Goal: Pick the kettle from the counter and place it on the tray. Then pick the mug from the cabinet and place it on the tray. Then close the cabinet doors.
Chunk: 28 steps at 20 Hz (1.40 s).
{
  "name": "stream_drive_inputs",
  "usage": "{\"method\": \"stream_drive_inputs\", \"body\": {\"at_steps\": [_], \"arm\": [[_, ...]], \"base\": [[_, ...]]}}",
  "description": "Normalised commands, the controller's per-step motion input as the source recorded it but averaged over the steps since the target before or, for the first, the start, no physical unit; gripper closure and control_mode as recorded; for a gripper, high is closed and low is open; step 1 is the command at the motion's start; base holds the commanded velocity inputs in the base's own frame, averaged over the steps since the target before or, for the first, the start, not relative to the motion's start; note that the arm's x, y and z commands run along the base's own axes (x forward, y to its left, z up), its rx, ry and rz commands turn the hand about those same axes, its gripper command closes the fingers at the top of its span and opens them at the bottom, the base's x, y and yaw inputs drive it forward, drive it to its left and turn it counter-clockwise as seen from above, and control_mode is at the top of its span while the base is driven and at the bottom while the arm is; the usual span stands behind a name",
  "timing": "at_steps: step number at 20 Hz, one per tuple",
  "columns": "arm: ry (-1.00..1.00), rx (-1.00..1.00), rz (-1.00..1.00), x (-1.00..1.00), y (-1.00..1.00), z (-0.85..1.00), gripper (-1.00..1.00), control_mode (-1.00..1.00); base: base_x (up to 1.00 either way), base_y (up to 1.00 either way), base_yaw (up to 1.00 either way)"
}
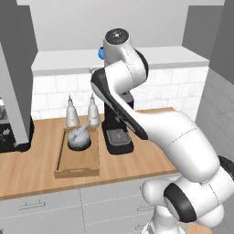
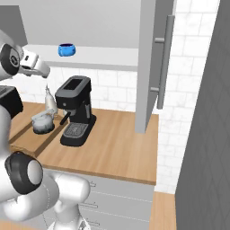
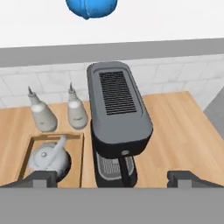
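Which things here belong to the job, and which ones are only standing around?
Job things:
- kettle, already in the tray
- blue mug on the cabinet shelf
- open cabinet door
- counter
- gripper, open and empty

Not needed:
- coffee machine
- two pale bottles

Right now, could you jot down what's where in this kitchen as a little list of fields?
kettle: sits in the tray, at its far end
mug: blue, on the cabinet shelf
cabinet door: open
coffee machine: on the counter, beside the tray
bottles: two, behind the tray
gripper: open, empty, raised over the coffee machine
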Motion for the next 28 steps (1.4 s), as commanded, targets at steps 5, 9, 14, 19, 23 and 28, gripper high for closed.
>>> {"method": "stream_drive_inputs", "body": {"at_steps": [5,9,14,19,23,28], "arm": [[0.00,-0.05,-0.19,0.22,-0.12,0.37,-1.00,-1.00],[-0.01,0.00,-0.09,0.40,-0.17,0.24,-1.00,-1.00],[-0.05,0.00,-0.08,0.25,-0.14,0.09,-1.00,-1.00],[-0.30,0.00,-0.06,0.07,0.00,0.00,-1.00,-1.00],[-0.43,0.00,0.00,0.02,0.00,0.00,-1.00,-1.00],[-0.10,0.00,0.00,0.25,-0.10,0.17,-1.00,-1.00]], "base": [[0.00,0.00,0.00],[0.00,0.00,0.00],[0.00,0.00,0.00],[0.00,0.00,0.00],[0.00,0.00,0.00],[0.00,0.00,0.00]]}}
